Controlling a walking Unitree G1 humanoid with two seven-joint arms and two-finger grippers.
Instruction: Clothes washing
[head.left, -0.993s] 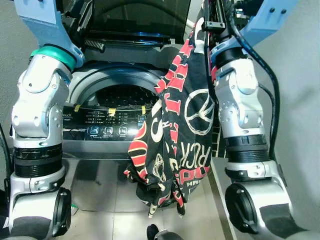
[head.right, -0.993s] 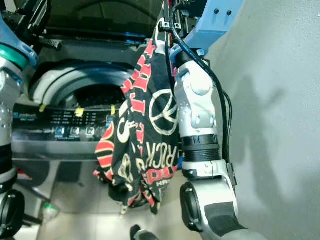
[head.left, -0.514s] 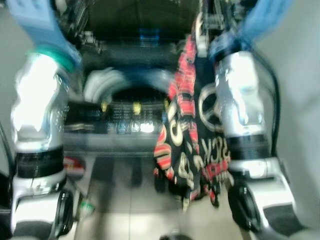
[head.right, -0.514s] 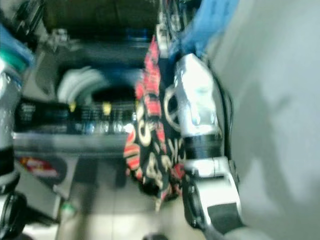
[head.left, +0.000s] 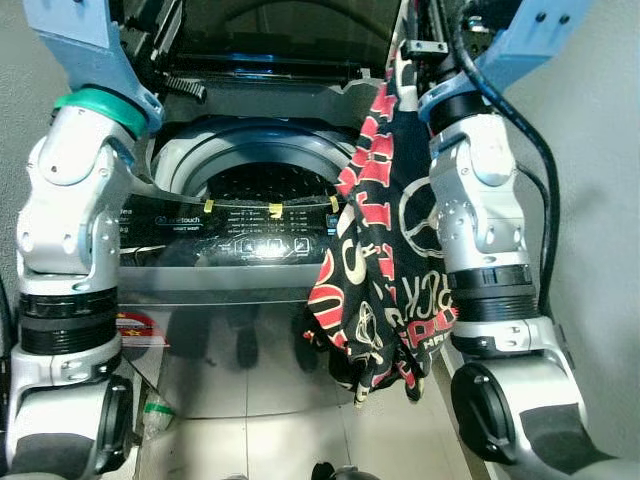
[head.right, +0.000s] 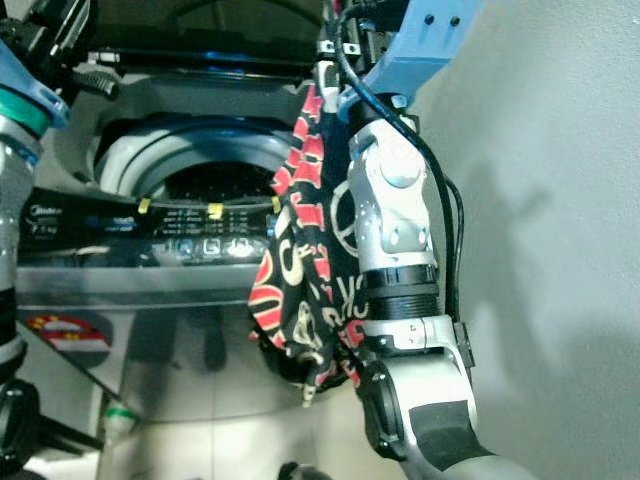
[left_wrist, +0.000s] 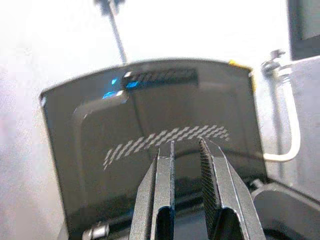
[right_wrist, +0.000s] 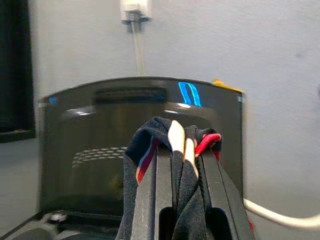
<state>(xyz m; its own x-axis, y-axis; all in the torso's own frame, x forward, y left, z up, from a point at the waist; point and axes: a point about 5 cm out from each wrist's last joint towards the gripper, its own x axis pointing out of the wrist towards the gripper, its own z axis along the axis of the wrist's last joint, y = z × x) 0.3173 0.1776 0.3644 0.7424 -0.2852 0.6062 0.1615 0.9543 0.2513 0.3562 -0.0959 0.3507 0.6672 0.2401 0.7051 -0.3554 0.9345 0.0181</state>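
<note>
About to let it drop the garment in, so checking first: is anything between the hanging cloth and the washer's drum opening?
Nothing visible blocks it. The lid stands raised, the drum opening is uncovered, and the right gripper holds the black and red garment beside the opening's right edge, hanging down over the control panel.

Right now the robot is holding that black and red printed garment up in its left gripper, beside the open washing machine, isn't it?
Not quite: it is the right gripper that is shut on the black and red garment, as the right wrist view shows. The left gripper holds nothing. The rest stands: the garment hangs beside the open washing machine.
</note>
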